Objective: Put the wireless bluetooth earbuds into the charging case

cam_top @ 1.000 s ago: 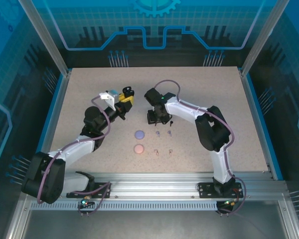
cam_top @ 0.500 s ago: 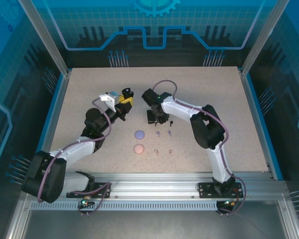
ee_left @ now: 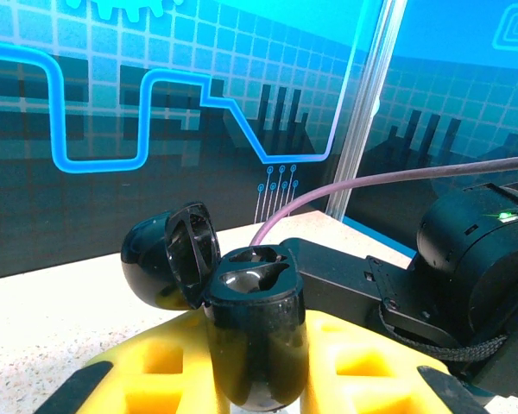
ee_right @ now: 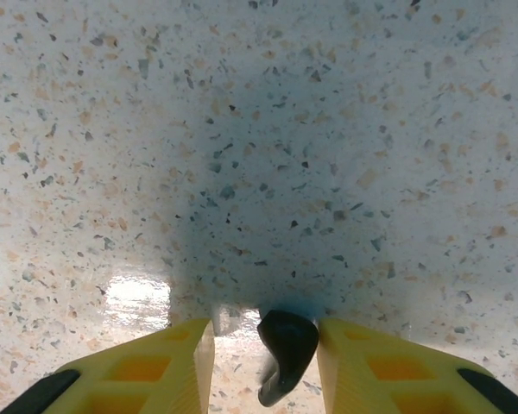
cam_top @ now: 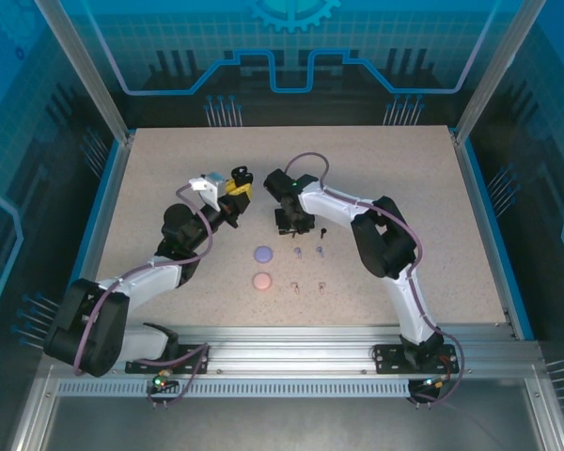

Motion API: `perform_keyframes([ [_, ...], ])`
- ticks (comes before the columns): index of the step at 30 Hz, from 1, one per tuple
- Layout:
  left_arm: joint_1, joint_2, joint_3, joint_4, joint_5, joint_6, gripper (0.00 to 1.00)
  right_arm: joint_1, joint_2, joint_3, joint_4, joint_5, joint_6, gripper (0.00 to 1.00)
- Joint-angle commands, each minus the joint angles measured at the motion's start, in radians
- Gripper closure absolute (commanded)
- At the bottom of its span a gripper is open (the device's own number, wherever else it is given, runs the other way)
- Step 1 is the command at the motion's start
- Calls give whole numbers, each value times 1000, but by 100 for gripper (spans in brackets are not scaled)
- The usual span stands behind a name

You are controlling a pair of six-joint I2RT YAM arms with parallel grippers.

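Left tool (ee_left: 257, 375) was shut tight on the black case (ee_left: 250, 297), which stood up in the lower middle of its view with the lid open. Right tool (ee_right: 263, 335) had a black earbud (ee_right: 287, 347) between its yellow fingers (ee_right: 155, 366) at the bottom edge, low over the bench (ee_right: 259, 129). I could not tell if it was pinched. Purple earbuds (cam_top: 298, 252) and pink earbuds (cam_top: 297, 287) lay near the middle of the top view.

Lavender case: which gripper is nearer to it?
Right. The right gripper sits just beyond the lavender case, to its right; the left gripper, farther back, holds the black case.
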Motion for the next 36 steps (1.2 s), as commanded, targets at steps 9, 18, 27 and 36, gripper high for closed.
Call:
perform_keyframes([
  [9, -10, 33, -11, 80, -3, -5, 100, 18, 44, 32, -28, 14, 11, 68],
  [18, -13, 42, -13, 87, 13, -11, 100, 6, 54, 41, -17, 4, -8, 70],
  [27, -21, 45, -13, 87, 21, -7, 100, 3, 33, 24, 17, -12, -36, 82],
  [36, -24, 45, -14, 107, 43, -4, 100, -29, -146, -80, 110, 11, -57, 84],
])
